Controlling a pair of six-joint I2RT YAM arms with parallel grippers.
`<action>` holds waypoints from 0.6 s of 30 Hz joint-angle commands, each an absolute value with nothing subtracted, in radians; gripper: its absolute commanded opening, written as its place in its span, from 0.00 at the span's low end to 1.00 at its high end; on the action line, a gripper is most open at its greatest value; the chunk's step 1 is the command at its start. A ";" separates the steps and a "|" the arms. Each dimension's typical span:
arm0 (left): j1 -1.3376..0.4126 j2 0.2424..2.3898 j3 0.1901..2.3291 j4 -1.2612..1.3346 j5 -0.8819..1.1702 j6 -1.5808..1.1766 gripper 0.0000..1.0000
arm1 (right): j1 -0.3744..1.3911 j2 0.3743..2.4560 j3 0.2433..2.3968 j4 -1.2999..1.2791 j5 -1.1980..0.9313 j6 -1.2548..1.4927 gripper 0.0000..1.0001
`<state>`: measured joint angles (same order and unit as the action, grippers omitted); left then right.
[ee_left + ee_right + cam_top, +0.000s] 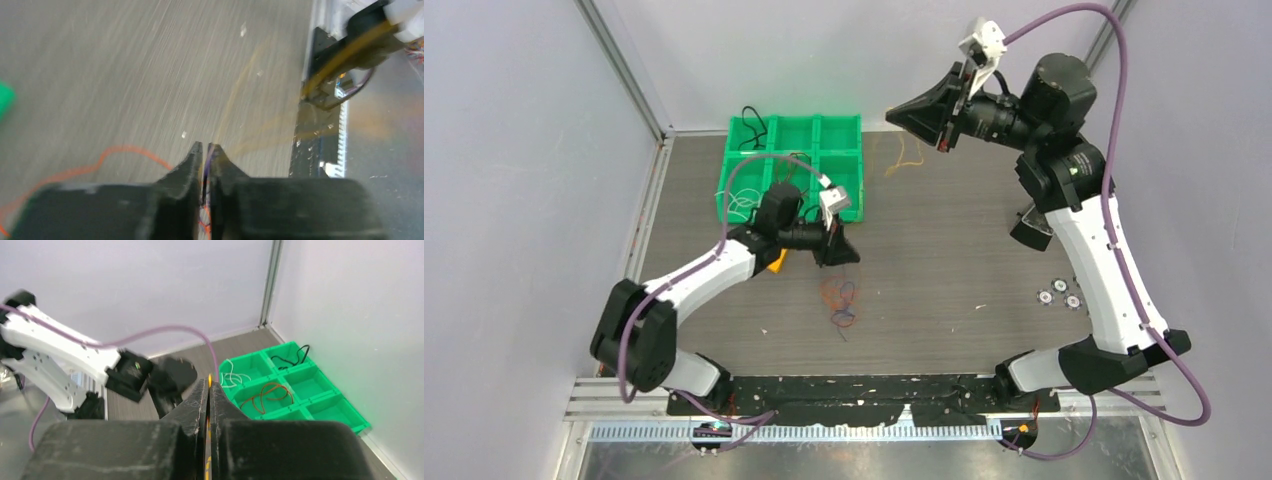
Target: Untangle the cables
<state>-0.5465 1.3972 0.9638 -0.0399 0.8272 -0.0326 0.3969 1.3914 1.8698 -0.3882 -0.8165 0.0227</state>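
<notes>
A small tangle of orange, purple and red cables lies on the grey table in the middle. My left gripper hovers just above it. In the left wrist view its jaws stand nearly together with a purple cable visible through the gap. An orange cable loops over the table to the left. My right gripper is raised at the back, shut on a thin yellow cable. Loose yellow strands show below it.
A green compartment tray sits at the back left, holding a white cable, a brown cable and a black cable. Three small white discs lie at the right. A black rail lines the front edge.
</notes>
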 commanded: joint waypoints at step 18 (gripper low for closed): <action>-0.407 0.957 1.087 -0.243 0.710 0.149 0.86 | 0.298 1.242 1.577 -0.256 -0.849 0.089 0.05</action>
